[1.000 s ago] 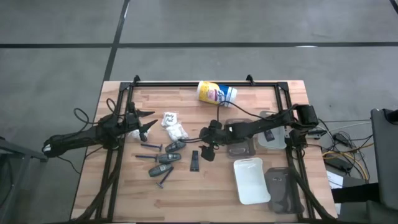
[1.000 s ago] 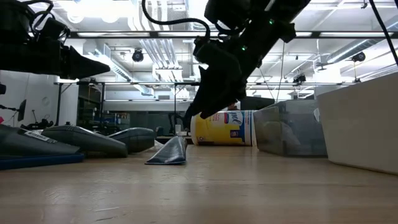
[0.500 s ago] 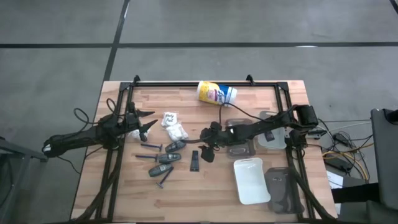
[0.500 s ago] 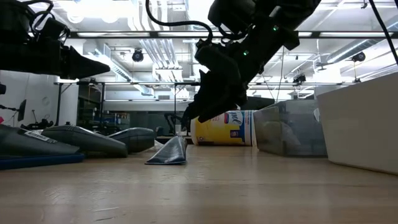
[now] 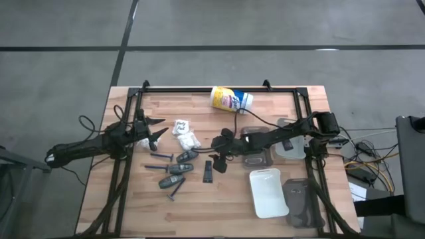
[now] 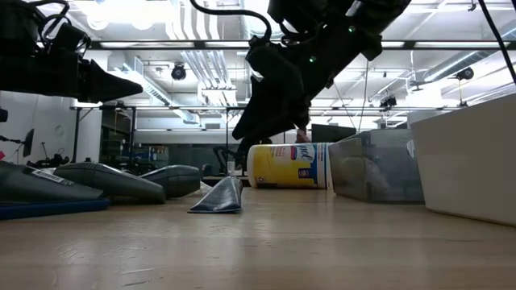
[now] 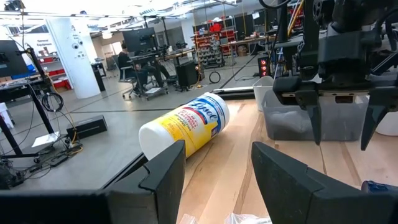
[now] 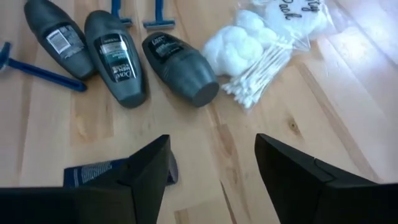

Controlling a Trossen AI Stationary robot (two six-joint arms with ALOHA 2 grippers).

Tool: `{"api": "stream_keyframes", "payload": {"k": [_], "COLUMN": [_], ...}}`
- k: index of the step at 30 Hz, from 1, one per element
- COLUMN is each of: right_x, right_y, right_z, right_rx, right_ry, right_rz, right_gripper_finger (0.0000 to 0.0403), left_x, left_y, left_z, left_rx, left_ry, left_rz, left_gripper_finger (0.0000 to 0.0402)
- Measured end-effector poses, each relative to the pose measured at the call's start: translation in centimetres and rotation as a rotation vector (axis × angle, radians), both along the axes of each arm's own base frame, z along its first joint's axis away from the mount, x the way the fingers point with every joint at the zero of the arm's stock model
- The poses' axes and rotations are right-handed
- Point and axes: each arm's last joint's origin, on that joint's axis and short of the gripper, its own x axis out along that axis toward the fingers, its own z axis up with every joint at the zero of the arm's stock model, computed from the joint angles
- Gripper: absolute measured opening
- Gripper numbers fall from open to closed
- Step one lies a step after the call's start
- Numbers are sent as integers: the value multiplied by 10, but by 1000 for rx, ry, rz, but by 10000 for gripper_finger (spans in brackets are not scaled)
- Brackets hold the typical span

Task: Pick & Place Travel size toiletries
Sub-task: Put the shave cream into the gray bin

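Low view, right gripper point(image 6: 270, 121) risen slightly, jaws apart, above sachet point(image 6: 218, 197)

The high view looks straight down on the whole table point(image 5: 199, 206). The low view sits at tabletop height, facing the room. Each wrist view looks closely past its own fingers. The lying canister point(image 5: 231, 99) shows in high, low and left wrist views.

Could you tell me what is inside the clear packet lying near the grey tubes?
The clear packet holds white cotton balls and a bundle of cotton swabs; its far end runs out of view, so the rest is unseen.
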Motion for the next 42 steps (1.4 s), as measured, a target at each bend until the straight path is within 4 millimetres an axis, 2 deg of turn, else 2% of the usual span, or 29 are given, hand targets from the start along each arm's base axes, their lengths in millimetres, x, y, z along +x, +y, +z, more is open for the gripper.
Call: {"api": "stream_keyframes", "payload": {"k": [12, 18, 22, 27, 31, 38, 42], "right_x": [0, 0, 1, 2, 5, 6, 8], "right_y": [0, 4, 12, 23, 31, 39, 40], "right_z": [0, 0, 4, 8, 14, 16, 14], "right_rx": [-29, 55, 71, 6, -144, -644, -720], "right_ry": [7, -15, -32, -34, -39, 15, 10], "right_rz": [28, -34, -28, 62, 206, 635, 720], "right_gripper_finger": [268, 276, 280, 290, 299, 290, 274], "left_x": [0, 0, 0, 0, 0, 0, 0], "left_y": [0, 0, 0, 0, 0, 0, 0], "left_z": [0, 0, 0, 0, 0, 0, 0], "left_rx": [0, 0, 0, 0, 0, 0, 0], "left_ry": [0, 0, 0, 0, 0, 1, 1], "left_rz": [0, 0, 0, 0, 0, 0, 0], "left_gripper_finger": [190, 190, 190, 190, 190, 190, 190]}}
